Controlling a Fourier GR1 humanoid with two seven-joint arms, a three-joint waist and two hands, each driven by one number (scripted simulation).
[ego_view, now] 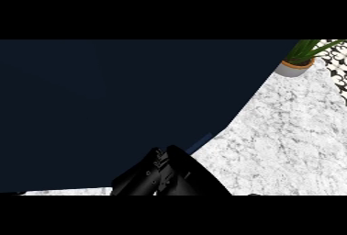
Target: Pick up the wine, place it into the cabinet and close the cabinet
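The dark navy cabinet (115, 105) fills the left and middle of the head view. A thin lighter blue edge (200, 142) shows at its lower right corner. My right hand (169, 176) comes up from the lower edge in the middle. Its black fingers are fairly straight, and their tips lie against the cabinet beside that blue edge. Nothing shows in the hand. The wine is nowhere in view. My left hand does not show either.
White marble counter (284, 137) spreads out to the right of the cabinet. A potted plant (296, 64) in a pale pot stands at the far right corner, next to a dark patterned strip (337, 59).
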